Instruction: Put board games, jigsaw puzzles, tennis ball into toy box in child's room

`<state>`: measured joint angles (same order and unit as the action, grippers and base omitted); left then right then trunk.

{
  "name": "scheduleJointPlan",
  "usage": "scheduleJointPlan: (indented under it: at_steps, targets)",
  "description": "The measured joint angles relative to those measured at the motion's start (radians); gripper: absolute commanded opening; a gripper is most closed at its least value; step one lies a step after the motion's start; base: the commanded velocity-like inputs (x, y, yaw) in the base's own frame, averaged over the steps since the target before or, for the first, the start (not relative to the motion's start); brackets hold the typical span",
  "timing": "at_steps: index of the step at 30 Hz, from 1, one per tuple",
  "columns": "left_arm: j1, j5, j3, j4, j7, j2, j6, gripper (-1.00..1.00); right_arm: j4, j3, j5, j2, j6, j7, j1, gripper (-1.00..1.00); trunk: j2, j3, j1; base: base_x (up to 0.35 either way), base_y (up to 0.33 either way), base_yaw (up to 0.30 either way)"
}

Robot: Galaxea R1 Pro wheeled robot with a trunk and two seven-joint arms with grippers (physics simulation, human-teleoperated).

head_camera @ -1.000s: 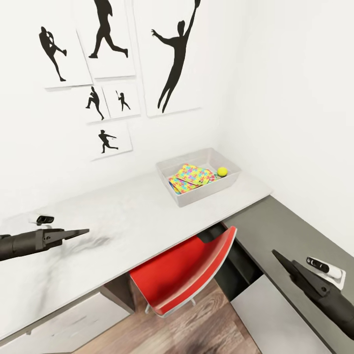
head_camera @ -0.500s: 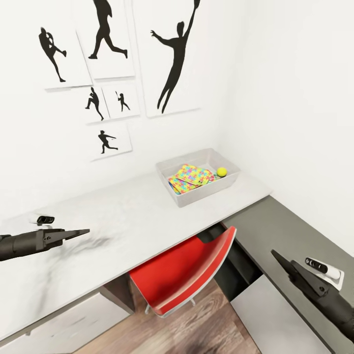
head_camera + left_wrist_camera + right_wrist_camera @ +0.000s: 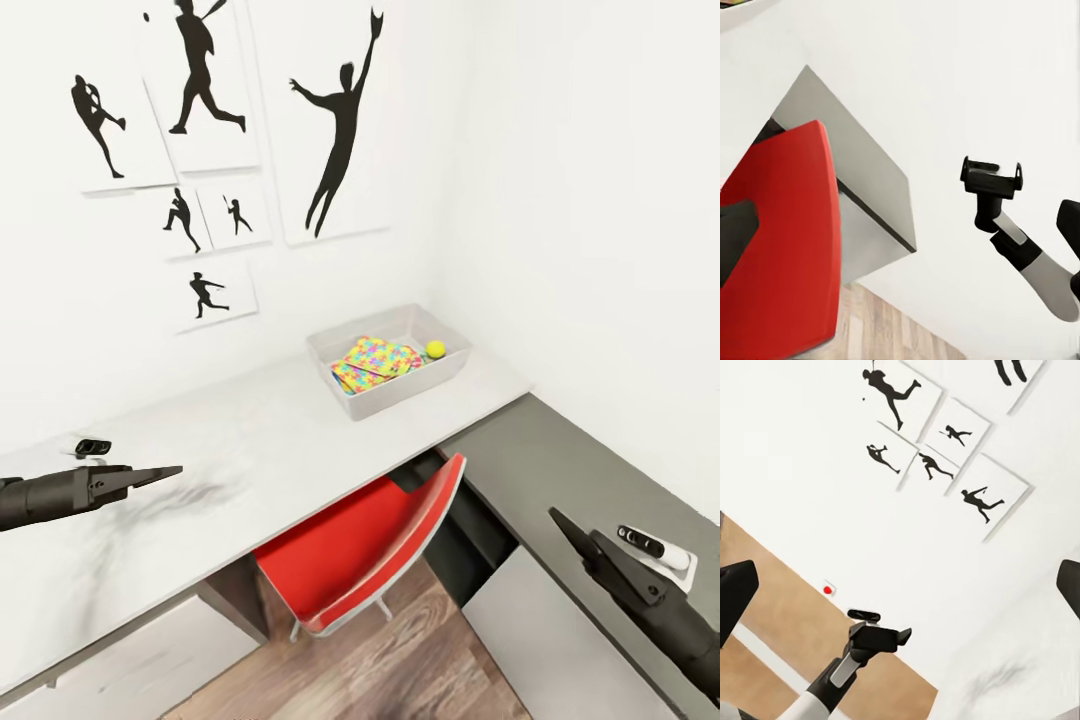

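- The toy box (image 3: pixel 388 360) was parked on the light grey part of the table (image 3: pixel 250 450), near the corner where the two walls met, just under the baseball-silhouette prints (image 3: pixel 200 130).
- Inside it, the jigsaw puzzles (image 3: pixel 372 362) could be seen as a colourful stack, with the tennis ball (image 3: pixel 435 349) sat right beside them against the far end of the bin. So those three looked already sorted.
- No board games could be made out on the desk; whether one was tucked under the puzzles couldn't be told, since just a blue edge was peeking out down there.
- The left gripper (image 3: pixel 165 471) was held out over the light grey top, well apart from the box. In the head view its fingers looked pinched to a point, but in its own wrist view they sat at opposite edges, so it was read as spread wide with nothing in it.
- The right gripper (image 3: pixel 557 521) hovered over the dark grey leg of the desk, also carrying nothing, and its fingers sat at the far edges of its own wrist view, so it was read as released too.
- A red chair (image 3: pixel 370 550) was tucked under the desk between the two arms.
- Best guess: the table stage was wrapped up, and the games on the bed were what was left. The next move probably called for a turn of the base away from the desk to go and find the bed.
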<state>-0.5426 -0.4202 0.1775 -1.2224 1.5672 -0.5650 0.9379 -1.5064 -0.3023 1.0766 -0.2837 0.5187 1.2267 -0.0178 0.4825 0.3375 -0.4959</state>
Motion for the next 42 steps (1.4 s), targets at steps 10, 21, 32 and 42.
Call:
scheduleJointPlan:
  at_steps: [10, 21, 32, 42]
  targets:
    - [0.000, 0.000, 0.002, 0.000, 0.000, -0.001, -0.001, 1.00, -0.004, 0.001, 0.000, -0.001, -0.044, -0.001, 0.000, 1.00, 0.000, -0.016, 0.000, -0.025, 0.006, -0.130]
    - [0.000, 0.000, 0.002, 0.000, 0.000, -0.001, -0.001, 1.00, -0.005, 0.001, 0.000, -0.001, -0.044, 0.000, 0.000, 1.00, 0.000, -0.033, 0.000, 0.000, 0.000, -0.169]
    - [0.000, 0.000, 0.002, 0.000, 0.000, -0.001, -0.001, 1.00, -0.005, 0.000, 0.000, -0.001, -0.044, 0.000, 0.000, 1.00, 0.000, -0.050, 0.000, 0.000, 0.000, -0.185]
    - [0.000, 0.001, 0.002, 0.000, 0.000, -0.001, -0.001, 1.00, -0.004, 0.000, 0.000, -0.001, -0.044, -0.001, 0.000, 1.00, 0.000, -0.066, 0.000, 0.000, 0.000, -0.186]
